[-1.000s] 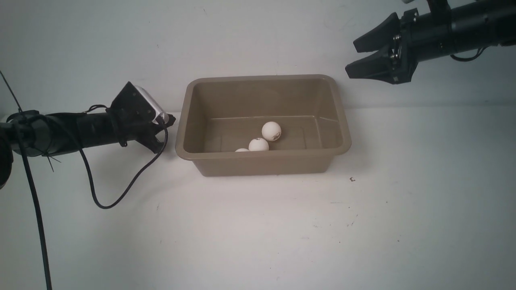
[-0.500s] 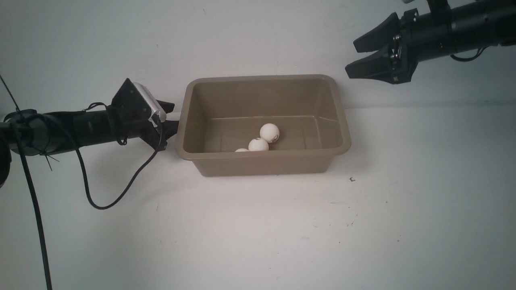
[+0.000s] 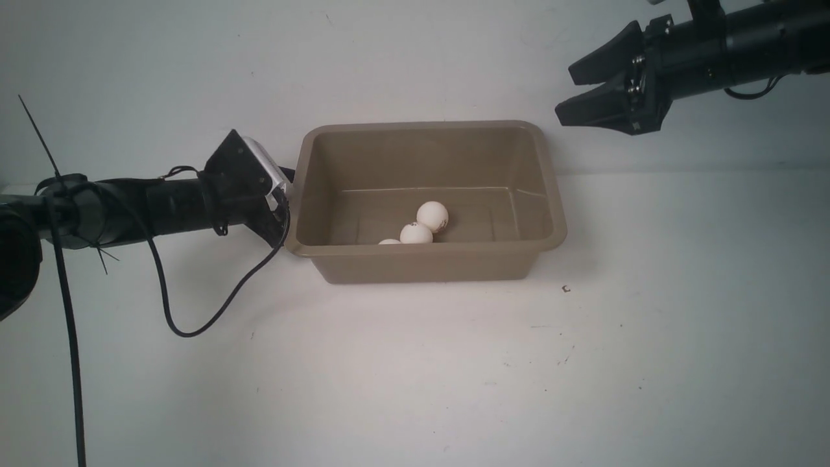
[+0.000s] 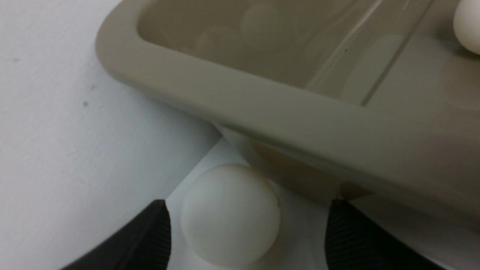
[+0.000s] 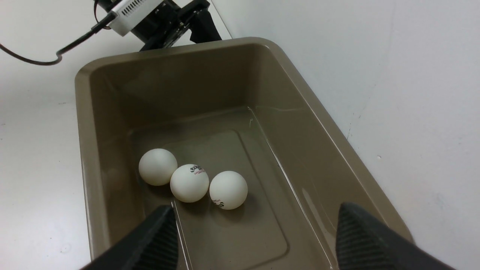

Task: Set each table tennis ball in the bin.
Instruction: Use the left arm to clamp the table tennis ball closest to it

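Off-white, the last table tennis ball (image 4: 230,215) lies beside the bin's (image 3: 548,194) nine-o'clock wall between the left gripper's (image 3: 284,206) open jaws, so close gently on its middle and lift above the rim, while the right gripper (image 3: 564,94) hangs open at two o'clock.

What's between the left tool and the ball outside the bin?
Nothing visible: the ball lies inside the open left tool, untouched. The wall and rim of the bin stand between it and the inside.
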